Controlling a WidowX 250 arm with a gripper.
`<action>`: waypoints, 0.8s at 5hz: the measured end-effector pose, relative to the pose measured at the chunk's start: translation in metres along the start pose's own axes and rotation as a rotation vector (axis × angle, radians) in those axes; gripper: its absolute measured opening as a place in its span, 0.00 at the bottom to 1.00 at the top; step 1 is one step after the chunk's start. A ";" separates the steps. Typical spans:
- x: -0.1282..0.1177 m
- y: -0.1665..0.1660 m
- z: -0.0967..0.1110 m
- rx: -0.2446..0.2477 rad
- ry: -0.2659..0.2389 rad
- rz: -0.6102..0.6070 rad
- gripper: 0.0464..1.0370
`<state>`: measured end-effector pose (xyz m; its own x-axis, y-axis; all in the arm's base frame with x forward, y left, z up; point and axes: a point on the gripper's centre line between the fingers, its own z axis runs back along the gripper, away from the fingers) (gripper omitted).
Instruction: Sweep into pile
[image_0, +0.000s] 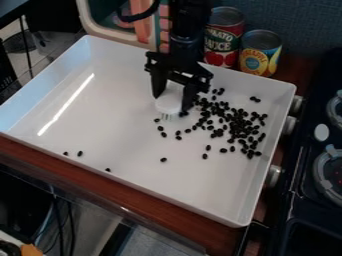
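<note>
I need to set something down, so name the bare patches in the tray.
In the tray, as viewed: a broad patch between the left wall and the brush, and a smaller one in the near-right corner, below the bean pile. Crowded: right of the brush. Stray beans lie along the near wall's left half.

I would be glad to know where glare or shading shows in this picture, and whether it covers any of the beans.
In the camera view, a bright slanting streak of glare lies on the left part of the white tray, crossing none of the visible beans; the tray's floor looks greyer towards its right side.
</note>
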<state>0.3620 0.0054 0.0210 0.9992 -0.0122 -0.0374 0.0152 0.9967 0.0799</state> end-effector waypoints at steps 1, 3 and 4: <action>0.000 -0.024 0.002 0.009 -0.009 -0.045 0.70; -0.002 -0.048 0.005 0.002 -0.012 -0.085 0.70; -0.003 -0.054 0.009 -0.022 -0.014 -0.086 0.70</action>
<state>0.3582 -0.0491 0.0254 0.9946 -0.0992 -0.0297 0.1007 0.9934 0.0552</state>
